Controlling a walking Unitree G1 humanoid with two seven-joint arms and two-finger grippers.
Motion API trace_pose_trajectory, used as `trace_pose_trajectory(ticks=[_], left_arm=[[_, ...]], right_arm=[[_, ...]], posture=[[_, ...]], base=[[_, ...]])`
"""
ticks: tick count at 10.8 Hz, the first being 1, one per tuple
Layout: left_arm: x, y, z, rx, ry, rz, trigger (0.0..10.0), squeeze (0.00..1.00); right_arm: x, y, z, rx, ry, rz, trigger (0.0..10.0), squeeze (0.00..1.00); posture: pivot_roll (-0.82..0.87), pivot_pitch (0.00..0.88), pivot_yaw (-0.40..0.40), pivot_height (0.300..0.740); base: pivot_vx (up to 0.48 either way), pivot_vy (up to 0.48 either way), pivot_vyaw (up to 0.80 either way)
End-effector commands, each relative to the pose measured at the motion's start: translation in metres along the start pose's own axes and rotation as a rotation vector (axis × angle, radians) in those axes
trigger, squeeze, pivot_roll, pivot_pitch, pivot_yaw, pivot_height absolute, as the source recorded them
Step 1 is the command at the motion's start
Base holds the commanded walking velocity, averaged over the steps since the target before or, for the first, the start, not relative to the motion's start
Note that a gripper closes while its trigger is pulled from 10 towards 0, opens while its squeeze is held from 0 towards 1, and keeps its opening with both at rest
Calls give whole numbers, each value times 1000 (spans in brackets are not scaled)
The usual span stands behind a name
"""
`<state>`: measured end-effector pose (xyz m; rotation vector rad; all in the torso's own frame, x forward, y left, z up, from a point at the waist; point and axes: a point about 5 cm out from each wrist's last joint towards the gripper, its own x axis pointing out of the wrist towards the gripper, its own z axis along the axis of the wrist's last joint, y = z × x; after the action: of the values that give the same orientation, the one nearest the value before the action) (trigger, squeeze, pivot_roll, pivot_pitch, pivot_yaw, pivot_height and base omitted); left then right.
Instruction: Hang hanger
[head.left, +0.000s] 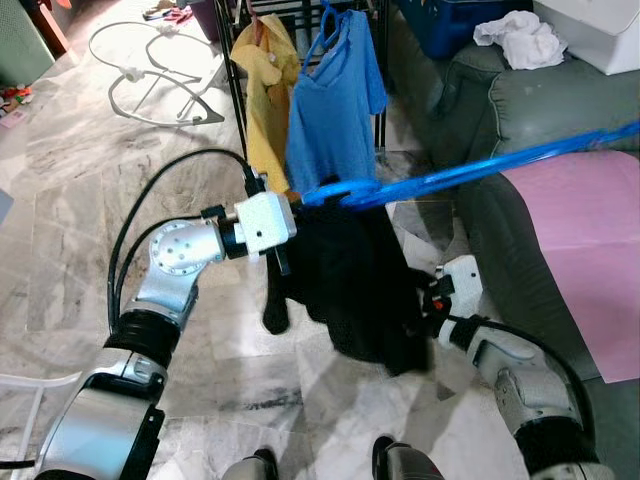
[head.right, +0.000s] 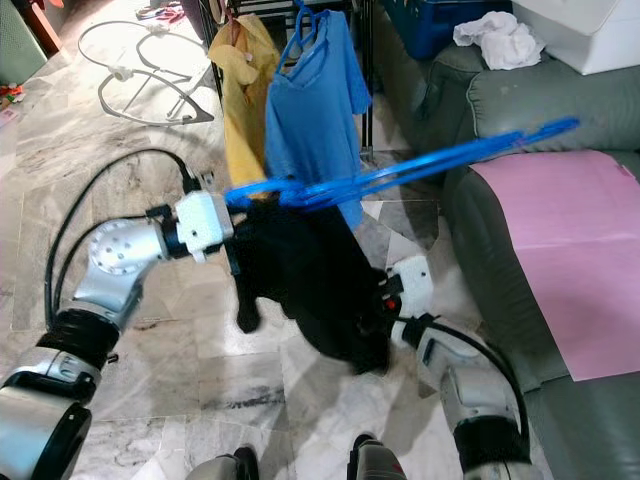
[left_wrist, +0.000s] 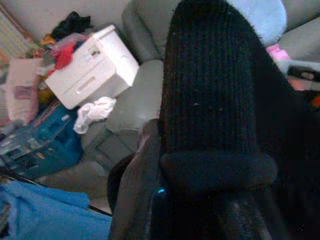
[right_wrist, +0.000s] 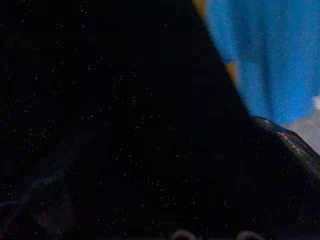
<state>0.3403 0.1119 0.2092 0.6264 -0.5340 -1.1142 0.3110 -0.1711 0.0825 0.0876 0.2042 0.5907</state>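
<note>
Left eye view: blue hanger (head.left: 470, 170) carrying a black garment (head.left: 350, 285), held up before the drying rack (head.left: 240, 60); left gripper (head.left: 285, 240) at its hook end, right gripper (head.left: 425, 300) buried in cloth, grip of either not discernible. Left wrist view: black knit close up. Judgement: keep hanger level, lift hook above the rail beside the blue T-shirt (head.left: 335, 100).

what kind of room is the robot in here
Probably a lived-in home living room used for drying laundry: a grey sofa, a clothes rack hung with a blue t-shirt and a yellow garment, on a marble floor.
</note>
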Motion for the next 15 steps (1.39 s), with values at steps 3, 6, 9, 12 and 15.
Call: trace_pose_trajectory(ticks=[3, 6, 9, 12, 15], left_arm=[[-6, 40, 21, 50, -75, 206, 0, 0], [-11, 65, 37, 95, -109, 298, 0, 0], [-17, 79, 44, 104, -113, 353, 0, 0], [-24, 75, 36, 91, -76, 366, 0, 0], [-29, 71, 29, 70, -51, 387, 0, 0]], right_arm=[[-7, -10, -19, 12, 76, -86, 10000, 0], [-9, -14, -35, 49, 125, -152, 10000, 0], [-12, -22, -45, 85, 159, -214, 10000, 0], [-22, -41, -46, 229, 127, -378, 0, 0], [-50, -84, -36, 337, 81, -681, 0, 0]], posture=[[-162, 204, 89, 740], [-155, 200, 94, 740], [-148, 200, 96, 740], [-156, 201, 93, 740], [-159, 197, 79, 740]], base=[[0, 0, 0], [0, 0, 0], [0, 0, 0], [0, 0, 0], [0, 0, 0]])
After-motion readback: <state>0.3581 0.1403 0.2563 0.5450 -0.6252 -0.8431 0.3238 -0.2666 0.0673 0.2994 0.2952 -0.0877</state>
